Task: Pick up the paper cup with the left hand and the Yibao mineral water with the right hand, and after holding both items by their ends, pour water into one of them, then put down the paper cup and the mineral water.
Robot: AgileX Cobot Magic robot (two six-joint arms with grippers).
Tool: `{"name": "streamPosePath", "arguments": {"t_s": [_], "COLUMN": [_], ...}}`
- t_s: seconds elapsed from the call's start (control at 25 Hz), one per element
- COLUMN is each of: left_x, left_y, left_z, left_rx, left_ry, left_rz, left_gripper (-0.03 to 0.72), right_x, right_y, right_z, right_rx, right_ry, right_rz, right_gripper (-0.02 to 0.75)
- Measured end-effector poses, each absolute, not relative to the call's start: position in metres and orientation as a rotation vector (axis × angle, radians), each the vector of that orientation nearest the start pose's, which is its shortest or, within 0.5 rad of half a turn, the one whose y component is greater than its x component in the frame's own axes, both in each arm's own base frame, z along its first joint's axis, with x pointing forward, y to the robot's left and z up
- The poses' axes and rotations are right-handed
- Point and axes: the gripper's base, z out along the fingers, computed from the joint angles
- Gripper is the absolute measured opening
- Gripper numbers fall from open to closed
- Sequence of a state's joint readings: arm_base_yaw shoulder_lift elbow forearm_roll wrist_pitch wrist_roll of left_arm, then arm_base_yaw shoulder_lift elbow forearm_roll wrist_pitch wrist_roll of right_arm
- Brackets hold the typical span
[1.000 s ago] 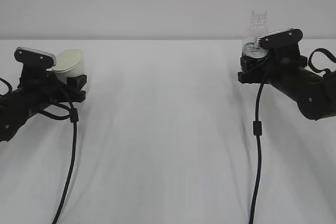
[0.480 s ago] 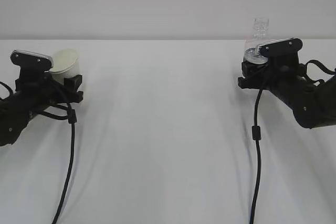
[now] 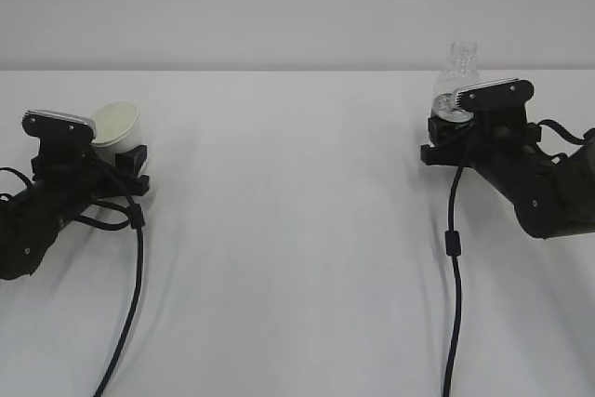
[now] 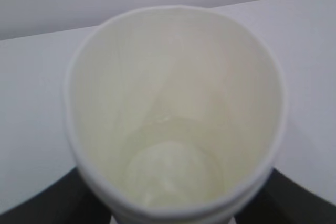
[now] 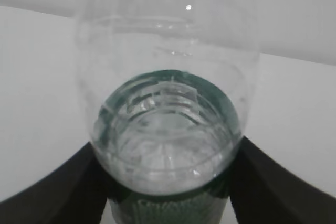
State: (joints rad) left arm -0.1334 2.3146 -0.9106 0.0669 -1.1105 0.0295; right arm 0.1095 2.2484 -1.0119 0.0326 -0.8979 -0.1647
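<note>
The white paper cup [image 3: 115, 125] is tilted to the left and held low over the white table. My left gripper [image 3: 128, 157] is shut on its lower part. In the left wrist view the cup's cream inside [image 4: 173, 114] fills the frame, with a black finger [image 4: 47, 203] at each side of its base. The clear Yibao mineral water bottle [image 3: 459, 70] stands upright in my right gripper [image 3: 444, 139], which is shut on its lower body. In the right wrist view I look down through the bottle [image 5: 168, 103], which holds water, with its green label [image 5: 168, 209] between the black fingers [image 5: 50, 187].
The white table [image 3: 297, 230] runs between the two arms, with a plain white wall behind it. A black cable [image 3: 453, 258] hangs from the right arm and another [image 3: 130, 295] from the left arm across the front of the table.
Both arms have sunk toward the table. The bottle has come down and slightly right; the cup has come down with its gripper. Both grips are unchanged.
</note>
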Motion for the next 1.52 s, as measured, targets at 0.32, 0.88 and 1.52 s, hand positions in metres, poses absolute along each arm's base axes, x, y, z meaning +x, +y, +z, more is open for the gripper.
{"name": "streamPosePath", "arguments": {"t_s": [0.32, 0.88, 1.52], "left_x": [0.389, 0.389, 0.382], "left_y": [-0.058, -0.058, -0.054], "left_z": [0.049, 0.050, 0.064], "left_rx": [0.214, 0.231, 0.249], "left_ry": [1.762, 1.754, 1.750], "left_rz": [-0.107, -0.098, -0.040], "left_gripper": [0.485, 0.566, 0.592], "right_x": [0.417, 0.417, 0.401], "right_y": [0.041, 0.039, 0.038], "right_z": [0.073, 0.064, 0.063], "right_rx": [-0.158, -0.110, -0.129], "right_ry": [1.791, 1.822, 1.842], "right_rz": [-0.054, -0.031, -0.037], "right_gripper": [0.489, 0.594, 0.594]}}
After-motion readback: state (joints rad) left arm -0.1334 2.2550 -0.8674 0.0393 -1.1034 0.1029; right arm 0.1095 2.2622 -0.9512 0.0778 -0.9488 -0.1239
